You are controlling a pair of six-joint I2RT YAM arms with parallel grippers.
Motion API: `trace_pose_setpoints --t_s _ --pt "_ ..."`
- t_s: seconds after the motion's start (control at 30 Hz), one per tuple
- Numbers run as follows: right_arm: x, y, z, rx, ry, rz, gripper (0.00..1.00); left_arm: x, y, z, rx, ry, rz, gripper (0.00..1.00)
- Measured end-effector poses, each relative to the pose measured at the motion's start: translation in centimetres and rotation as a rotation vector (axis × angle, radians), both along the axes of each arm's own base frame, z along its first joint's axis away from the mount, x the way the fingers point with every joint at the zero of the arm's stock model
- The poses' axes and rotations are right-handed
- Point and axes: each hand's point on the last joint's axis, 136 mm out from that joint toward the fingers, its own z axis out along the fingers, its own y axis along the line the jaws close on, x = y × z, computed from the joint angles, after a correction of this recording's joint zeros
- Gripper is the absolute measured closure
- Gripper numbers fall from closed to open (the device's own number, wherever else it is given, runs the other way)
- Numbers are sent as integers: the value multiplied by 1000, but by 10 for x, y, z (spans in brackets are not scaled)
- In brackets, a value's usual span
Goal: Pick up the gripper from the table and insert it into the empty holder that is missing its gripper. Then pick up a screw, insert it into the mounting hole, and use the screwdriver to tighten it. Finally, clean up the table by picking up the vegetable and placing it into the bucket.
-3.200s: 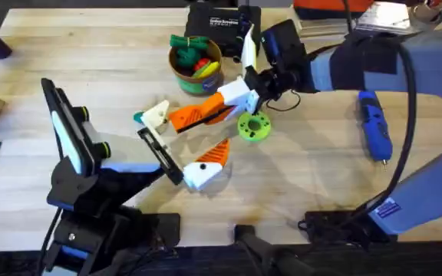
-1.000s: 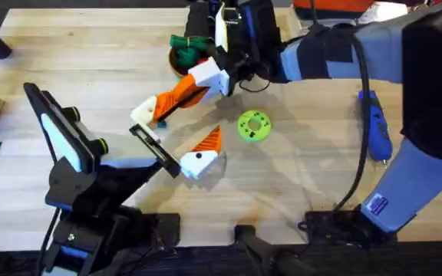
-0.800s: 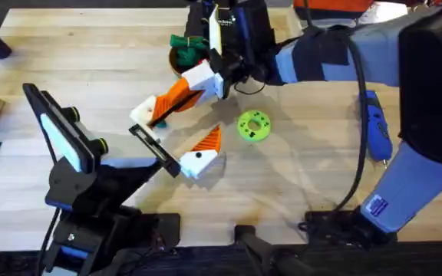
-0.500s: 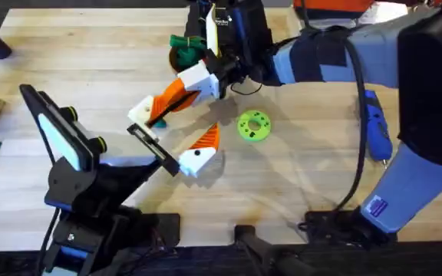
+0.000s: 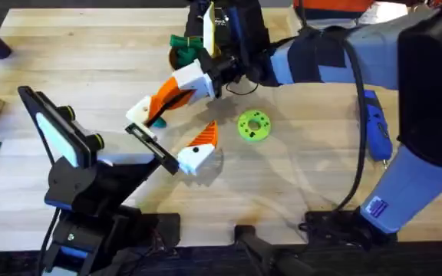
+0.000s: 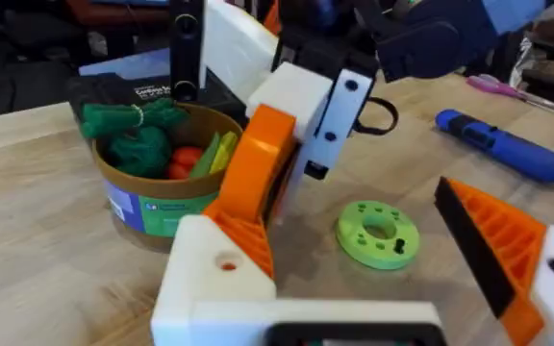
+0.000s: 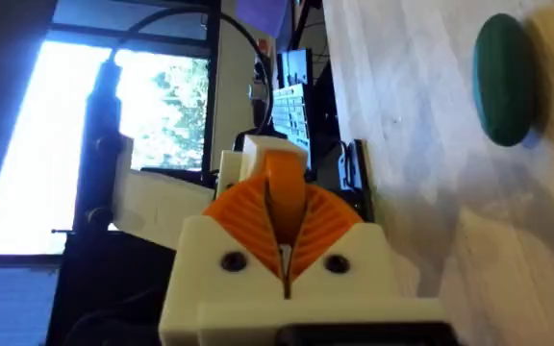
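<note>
Clearly the right tool [image 5: 169, 96] was clamped on the orange wedge of the gripper [image 5: 138, 113], its white block hanging just beside the free end of the holder [image 5: 150, 144], long axis slanting toward it.

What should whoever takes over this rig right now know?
Right claw: shut on the gripper, held above the table close to the free end of the holder on the left arm.
Screwdriver: lying on the table at the right, untouched.
Vegetable: on the table, not in the bucket.
Done: gripper picked up.
Left: seat it in the holder, fit and tighten a screw, then put the vegetable in the bucket.
</note>
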Motion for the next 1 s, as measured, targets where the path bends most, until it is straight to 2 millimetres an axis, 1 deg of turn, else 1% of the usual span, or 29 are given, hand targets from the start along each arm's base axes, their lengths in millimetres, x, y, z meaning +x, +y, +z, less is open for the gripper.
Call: trace_pose_setpoints --t_s 0.27,1.0 --pt "1 5 0 -8 -16 -16 992 3 3 0 -5 6 24 15" --pt "-2 2 3 30 -58 16 992 2 2 0 -1 -1 17 15"
